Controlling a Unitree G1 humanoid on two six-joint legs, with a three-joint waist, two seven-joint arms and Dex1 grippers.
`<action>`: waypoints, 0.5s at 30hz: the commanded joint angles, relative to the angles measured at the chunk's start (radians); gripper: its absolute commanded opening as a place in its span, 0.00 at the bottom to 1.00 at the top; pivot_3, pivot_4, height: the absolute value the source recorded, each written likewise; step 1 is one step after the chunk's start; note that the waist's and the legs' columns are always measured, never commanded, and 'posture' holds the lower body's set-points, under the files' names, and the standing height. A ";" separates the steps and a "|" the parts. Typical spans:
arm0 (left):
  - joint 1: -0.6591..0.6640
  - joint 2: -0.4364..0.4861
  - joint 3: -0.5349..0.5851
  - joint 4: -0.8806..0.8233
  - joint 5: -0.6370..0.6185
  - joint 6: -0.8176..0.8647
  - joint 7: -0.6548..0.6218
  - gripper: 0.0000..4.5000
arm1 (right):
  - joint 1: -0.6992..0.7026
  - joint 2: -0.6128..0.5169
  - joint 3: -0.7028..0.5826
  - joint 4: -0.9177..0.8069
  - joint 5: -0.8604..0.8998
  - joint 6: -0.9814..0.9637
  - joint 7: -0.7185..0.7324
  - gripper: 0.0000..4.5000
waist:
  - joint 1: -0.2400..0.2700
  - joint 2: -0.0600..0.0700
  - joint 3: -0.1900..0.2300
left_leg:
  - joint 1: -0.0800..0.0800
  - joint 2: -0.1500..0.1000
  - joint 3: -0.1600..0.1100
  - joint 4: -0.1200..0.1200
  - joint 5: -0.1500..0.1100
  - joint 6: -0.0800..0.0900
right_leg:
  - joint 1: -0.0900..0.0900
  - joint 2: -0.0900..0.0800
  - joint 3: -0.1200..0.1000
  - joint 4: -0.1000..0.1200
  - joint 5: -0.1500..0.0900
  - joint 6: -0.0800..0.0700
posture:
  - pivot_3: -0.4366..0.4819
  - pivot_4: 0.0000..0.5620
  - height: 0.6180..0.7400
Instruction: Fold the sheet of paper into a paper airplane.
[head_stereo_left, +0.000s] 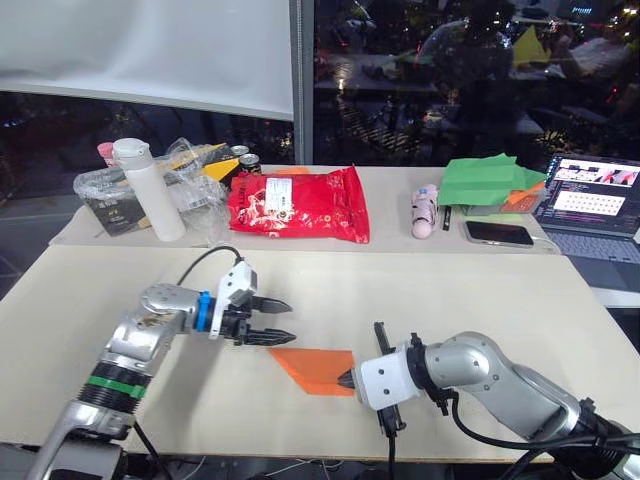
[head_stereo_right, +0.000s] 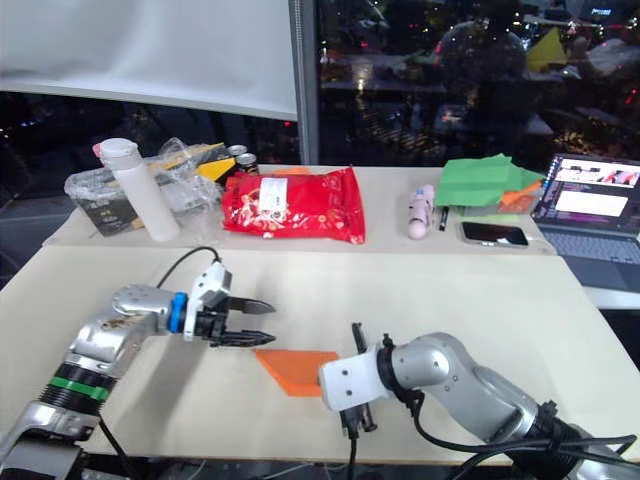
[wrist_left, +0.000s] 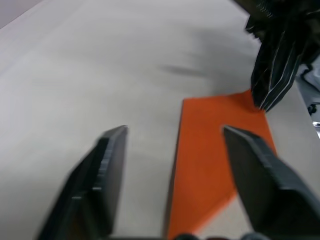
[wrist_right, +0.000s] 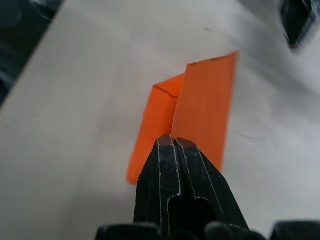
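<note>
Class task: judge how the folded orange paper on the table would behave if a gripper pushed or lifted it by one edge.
The folded orange paper looks thin and light, so a push would probably slide it across the smooth table. Its layered fold likely adds some stiffness, yet a flap lifts near the right gripper, so a single layer may bend.

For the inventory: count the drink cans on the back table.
2 cans, side by side behind the red snack bag's left corner, by the clear plastic bag; more may be hidden.

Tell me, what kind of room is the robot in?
Probably an office or lab at night. A laptop and phone lie on the table beside a snack bag, and dark windows show city lights.
</note>
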 joint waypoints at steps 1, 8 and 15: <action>-0.003 -0.020 -0.020 0.004 0.038 -0.104 -0.034 0.38 | 0.008 0.019 -0.043 -0.007 -0.016 -0.030 0.016 0.00 | 0.000 0.000 0.000 | 0.000 0.000 0.000 0.000 0.000 0.000 | 0.000 0.000 0.000 0.000 0.000 0.000 | 0.48 0.27 0.79; 0.029 -0.050 -0.069 0.055 0.104 -0.198 -0.064 0.01 | 0.030 0.050 -0.073 0.001 -0.037 -0.016 0.035 0.00 | 0.003 0.000 0.000 | 0.004 0.000 0.000 0.000 0.000 0.001 | 0.005 0.000 0.000 -0.001 0.000 0.000 | 0.48 0.27 0.79; 0.027 -0.105 -0.114 0.184 0.207 -0.318 -0.024 0.01 | 0.052 0.077 -0.102 -0.005 -0.002 0.021 0.063 0.00 | 0.010 0.001 0.000 | 0.004 -0.001 0.000 0.001 -0.001 0.001 | 0.006 0.000 0.000 0.000 0.000 0.000 | 0.48 0.27 0.79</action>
